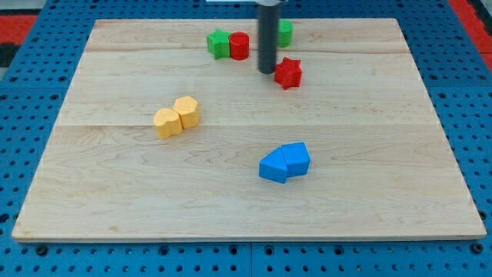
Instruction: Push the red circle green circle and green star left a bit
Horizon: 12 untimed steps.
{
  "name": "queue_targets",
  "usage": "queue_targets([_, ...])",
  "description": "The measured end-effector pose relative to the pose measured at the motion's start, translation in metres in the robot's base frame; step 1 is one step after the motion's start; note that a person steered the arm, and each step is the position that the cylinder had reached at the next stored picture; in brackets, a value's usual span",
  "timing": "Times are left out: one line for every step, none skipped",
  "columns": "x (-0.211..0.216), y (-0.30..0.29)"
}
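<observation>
- My tip [267,71] has no gripper to open or close; it rests on the tabletop [115,192], just left of the red star [288,73]
- The red circle [239,46] touches the green star [219,43] near the view's top, up-left of my tip
- The green circle [285,32] sits half hidden behind the rod, to the tip's upper right; a leftward push probably starts from its right side
- The rod stands upright

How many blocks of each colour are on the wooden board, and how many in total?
Green: 2, the green star and the green circle, partly hidden behind the rod
Red: 2, the red circle and a red star
Yellow: 2, and, touching
Blue: 2, and, touching
Total: 8 blocks
</observation>
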<state>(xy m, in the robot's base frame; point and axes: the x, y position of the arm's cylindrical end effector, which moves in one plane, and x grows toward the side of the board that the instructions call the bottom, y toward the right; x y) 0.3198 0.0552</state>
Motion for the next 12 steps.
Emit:
queue_targets([0.004, 0.045])
queue_targets([0.030, 0.053])
queue_targets([0.053, 0.056])
queue_targets([0.019, 0.035])
queue_targets([-0.024, 0.031])
queue_targets([-0.047, 0.015])
queue_targets([-0.054, 0.003])
queue_targets([-0.063, -0.006])
queue_targets([-0.053, 0.038])
queue_targets([-0.067, 0.073])
queue_targets([-0.103, 0.066])
queue_targets([-0.104, 0.045])
